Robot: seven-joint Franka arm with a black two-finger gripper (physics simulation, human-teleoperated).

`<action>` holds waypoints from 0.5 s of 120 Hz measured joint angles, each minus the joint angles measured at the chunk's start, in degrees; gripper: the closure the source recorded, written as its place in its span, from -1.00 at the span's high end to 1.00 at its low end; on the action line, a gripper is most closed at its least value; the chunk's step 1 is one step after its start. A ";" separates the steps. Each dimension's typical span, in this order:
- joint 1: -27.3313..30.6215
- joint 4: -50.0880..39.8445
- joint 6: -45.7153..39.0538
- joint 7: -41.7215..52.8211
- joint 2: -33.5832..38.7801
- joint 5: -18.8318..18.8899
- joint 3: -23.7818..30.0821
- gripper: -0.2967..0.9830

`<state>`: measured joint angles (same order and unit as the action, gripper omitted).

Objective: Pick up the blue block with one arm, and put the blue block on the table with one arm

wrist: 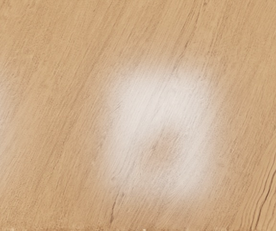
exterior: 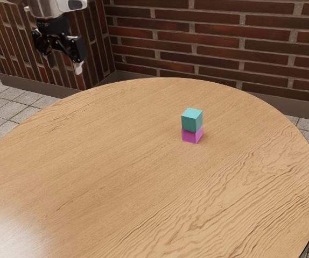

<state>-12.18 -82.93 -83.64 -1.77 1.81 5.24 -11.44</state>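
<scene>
Black gripper [exterior: 64, 63], mine: fingers apart, nothing between them, up over the table [wrist: 56, 115]. Blue block [exterior: 191, 120] well apart from me, toward the exterior view's right, stacked on the pink block [exterior: 191, 135]. Looks cubic, so no long axis to match. Next, I'd guess: cross that way, line up above, lower. Gripping too low could catch the pink block as well.

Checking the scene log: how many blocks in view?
2: the blue block on top of the pink block, which sits on the table. Anything directly behind them could be hidden.
</scene>
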 joint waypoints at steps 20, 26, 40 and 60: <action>-0.28 1.09 2.44 -1.16 -0.02 0.89 -0.32 0.54; -0.12 6.57 4.17 -1.45 -0.13 0.82 -0.22 0.54; 1.39 15.46 6.98 -2.11 -1.00 0.65 1.49 0.54; 1.60 16.63 4.78 -2.83 -8.23 0.53 4.53 0.54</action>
<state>-10.58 -66.30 -78.87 -4.60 -6.42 5.77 -6.91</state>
